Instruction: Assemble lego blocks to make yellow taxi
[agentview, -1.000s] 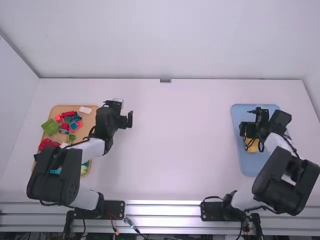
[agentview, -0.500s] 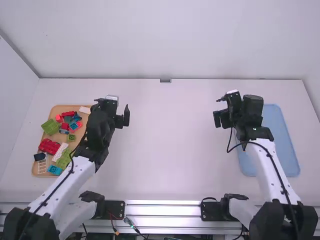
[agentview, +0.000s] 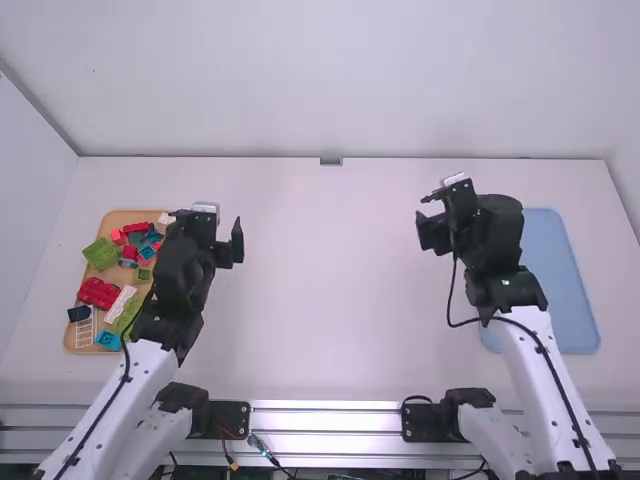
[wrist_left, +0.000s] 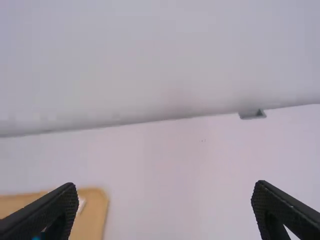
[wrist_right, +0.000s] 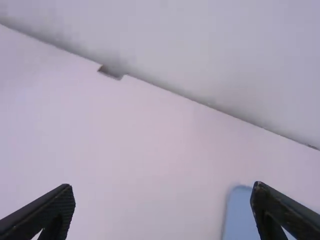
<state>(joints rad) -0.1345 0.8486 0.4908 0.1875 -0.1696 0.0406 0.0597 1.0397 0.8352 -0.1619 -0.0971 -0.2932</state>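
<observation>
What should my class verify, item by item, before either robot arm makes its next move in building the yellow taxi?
1. Left gripper ready: ok, jaws open with nothing between them.
2. Right gripper ready: ok, jaws open and empty.
3. Grippers clear of each other: ok, a wide stretch of table lies between them.
4. Blocks on the orange tray: ok, several colors, including a red block.
5. Blue tray in full view from above: not ok, the right arm covers part of it.
6. Taxi complete: cannot tell, with part of that tray covered.
</observation>
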